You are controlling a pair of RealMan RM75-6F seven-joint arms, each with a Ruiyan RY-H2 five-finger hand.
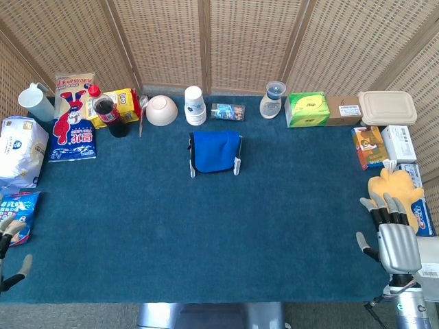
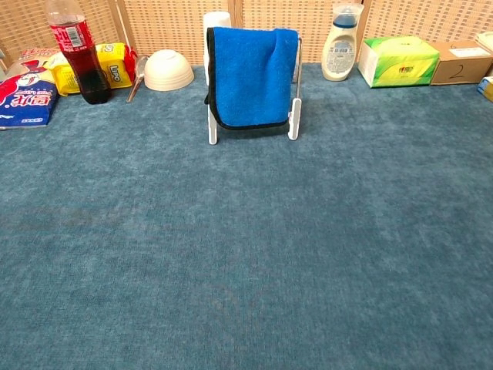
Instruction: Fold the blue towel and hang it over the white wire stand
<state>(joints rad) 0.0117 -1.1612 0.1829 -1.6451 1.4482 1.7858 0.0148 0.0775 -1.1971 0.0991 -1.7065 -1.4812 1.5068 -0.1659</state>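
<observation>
Right hand (image 1: 396,241) sits at the table's right edge, fingers straight & spread, holding nothing, just below a yellow plush toy (image 1: 392,190). Left hand (image 1: 8,253) barely in frame at far left edge of the head view; only fingertips show, apart, nothing in them. Neither hand shows in chest view.

Blue towel (image 2: 246,77) is folded & draped over the white wire stand (image 2: 293,123), hanging down its front w/ dark hem at the bottom; stand's feet rest on the blue table cover (image 2: 246,254), mid-table toward the back.

Behind the stand: stack of paper cups (image 1: 195,105). To its left: white bowl (image 2: 169,70), cola bottle (image 2: 77,52). To its right: detergent-type bottle (image 2: 340,42), green tissue box (image 2: 394,61).
</observation>
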